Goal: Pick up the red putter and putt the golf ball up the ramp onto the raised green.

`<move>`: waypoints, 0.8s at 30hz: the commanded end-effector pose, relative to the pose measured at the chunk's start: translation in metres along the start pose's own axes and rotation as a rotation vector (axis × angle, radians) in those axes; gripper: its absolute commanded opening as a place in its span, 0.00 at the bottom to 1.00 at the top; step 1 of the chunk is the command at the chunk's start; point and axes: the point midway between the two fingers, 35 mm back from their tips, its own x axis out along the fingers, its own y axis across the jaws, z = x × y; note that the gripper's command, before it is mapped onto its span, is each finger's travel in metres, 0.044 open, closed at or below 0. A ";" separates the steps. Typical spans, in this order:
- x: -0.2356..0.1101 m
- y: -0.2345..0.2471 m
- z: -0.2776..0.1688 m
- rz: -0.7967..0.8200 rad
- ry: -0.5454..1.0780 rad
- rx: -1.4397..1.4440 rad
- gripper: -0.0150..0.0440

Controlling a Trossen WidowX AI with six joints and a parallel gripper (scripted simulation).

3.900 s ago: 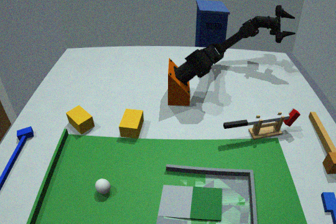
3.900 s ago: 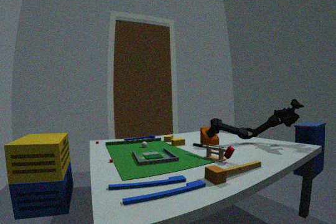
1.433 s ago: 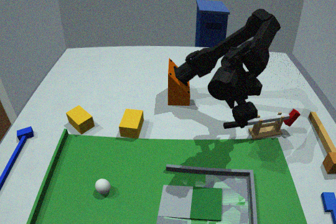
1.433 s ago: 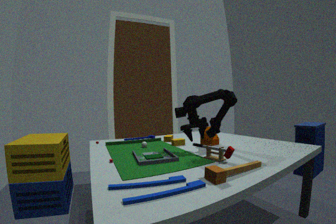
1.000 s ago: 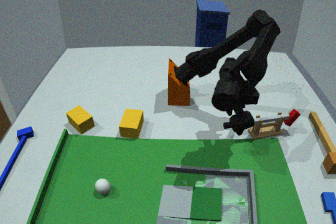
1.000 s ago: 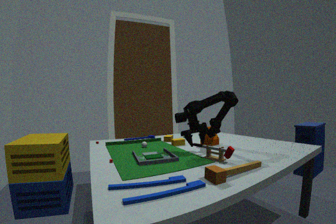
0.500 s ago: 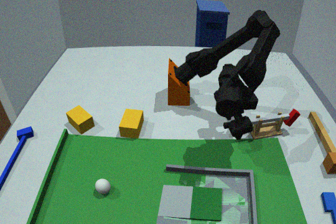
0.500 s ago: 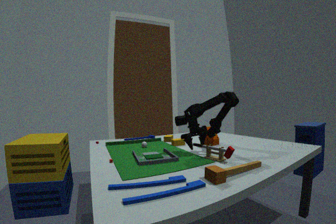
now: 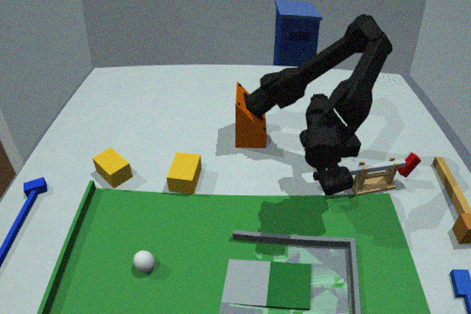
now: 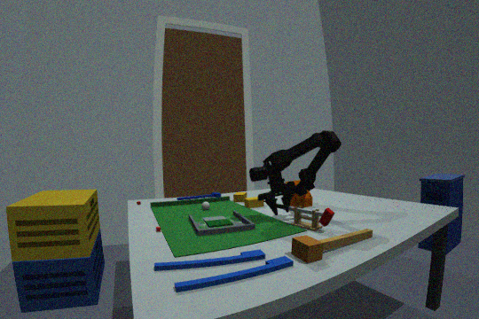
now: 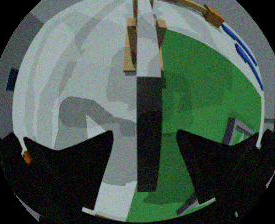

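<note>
yellow blocks, wooden mallet — perhaps, blue bin
</note>
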 end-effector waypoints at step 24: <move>-0.040 -0.004 0.007 -0.037 0.032 0.067 0.25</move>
